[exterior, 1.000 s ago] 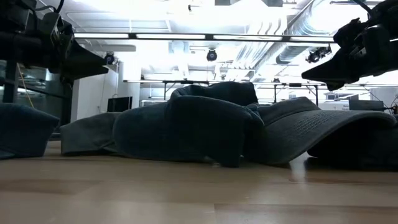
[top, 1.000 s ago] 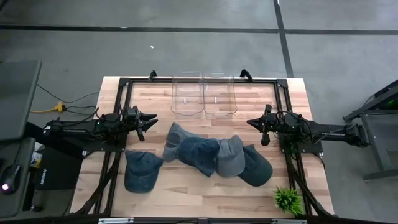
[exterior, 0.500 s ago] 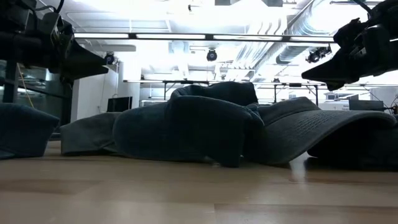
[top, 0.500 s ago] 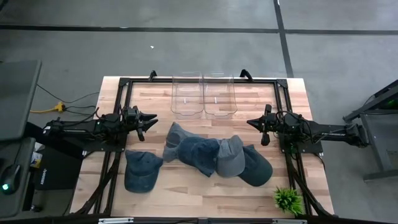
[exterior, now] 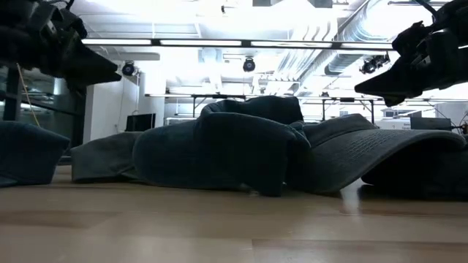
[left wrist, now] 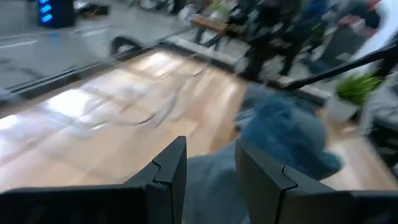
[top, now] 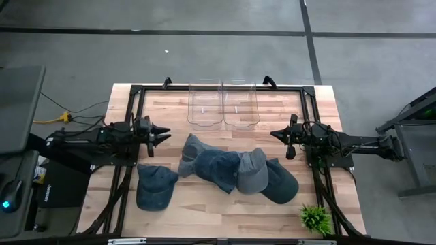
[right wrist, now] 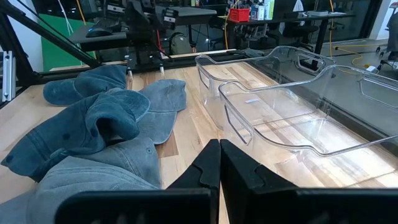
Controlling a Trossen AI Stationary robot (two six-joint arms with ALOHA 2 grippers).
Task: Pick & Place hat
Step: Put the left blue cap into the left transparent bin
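Observation:
Several blue denim caps lie in an overlapping pile [top: 235,170] at the middle of the table, and the same pile [exterior: 241,146] fills the low view. One more cap [top: 153,187] rests crown up on the wood near the left side. My left gripper [top: 163,135] hovers open at the pile's left, above the table, and its wrist view looks along the open fingers [left wrist: 211,165] at a cap [left wrist: 280,134]. My right gripper [top: 276,134] hangs shut [right wrist: 219,152] to the right of the pile, touching nothing.
Two clear plastic bins [top: 204,105] [top: 240,105] stand side by side at the far edge, also seen as bins [right wrist: 292,106] in the right wrist view. A small green plant [top: 315,218] sits at the near right corner. Bare wood lies in front of the caps.
My left gripper has shifted a little toward the table's near edge, and it is in motion. The right arm and the caps have kept still.

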